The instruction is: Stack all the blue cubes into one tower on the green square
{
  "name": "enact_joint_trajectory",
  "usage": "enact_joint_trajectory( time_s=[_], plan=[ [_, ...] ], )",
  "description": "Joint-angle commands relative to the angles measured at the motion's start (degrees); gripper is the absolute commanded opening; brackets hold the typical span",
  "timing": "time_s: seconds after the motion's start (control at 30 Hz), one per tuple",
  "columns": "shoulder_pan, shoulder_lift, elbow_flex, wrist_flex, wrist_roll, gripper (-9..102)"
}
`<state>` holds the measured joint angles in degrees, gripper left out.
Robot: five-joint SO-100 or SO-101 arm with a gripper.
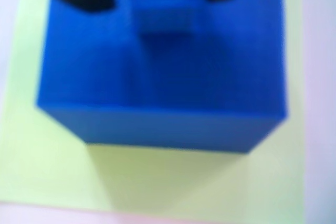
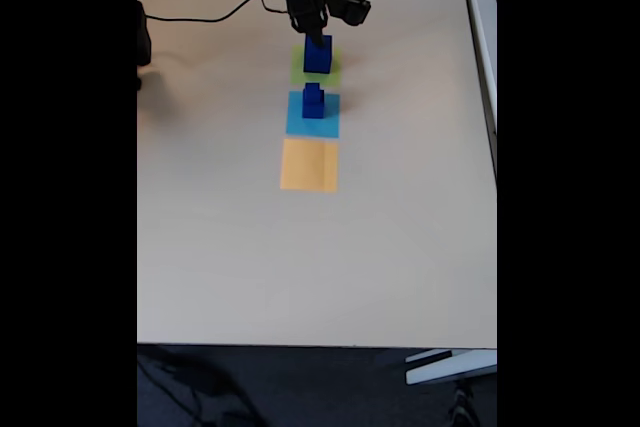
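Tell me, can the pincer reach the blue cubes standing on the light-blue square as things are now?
Probably yes. The pincer is over the cube on the green square, and the cubes on the light-blue square stand right beside it on open table, nothing between them. Its fingers seem to grip nothing now.

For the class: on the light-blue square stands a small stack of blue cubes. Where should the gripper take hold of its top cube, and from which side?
Grip the top cube of the stack on the light-blue square by two opposite upright faces, coming straight down from above. Its flat, parallel sides suit the two fingers, and a vertical approach probably avoids knocking the cube beneath it. The fixed view is too small to judge rotation.
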<state>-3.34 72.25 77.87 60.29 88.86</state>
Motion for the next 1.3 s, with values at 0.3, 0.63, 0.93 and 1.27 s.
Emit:
enact_joint_trajectory(
  time_s=[0.3, 0.63, 0.93, 1.27],
  plan=[
    [-1.1, 3.6, -7.1, -1.6, -2.5, 10],
    [1.1, 3.8, -19.7, -1.0, -8.3, 10],
    [6.4, 6.4, -12.8, -0.4, -11.3, 21],
    [10.2, 10.0, -0.8, -0.4, -12.1, 23]
  ],
)
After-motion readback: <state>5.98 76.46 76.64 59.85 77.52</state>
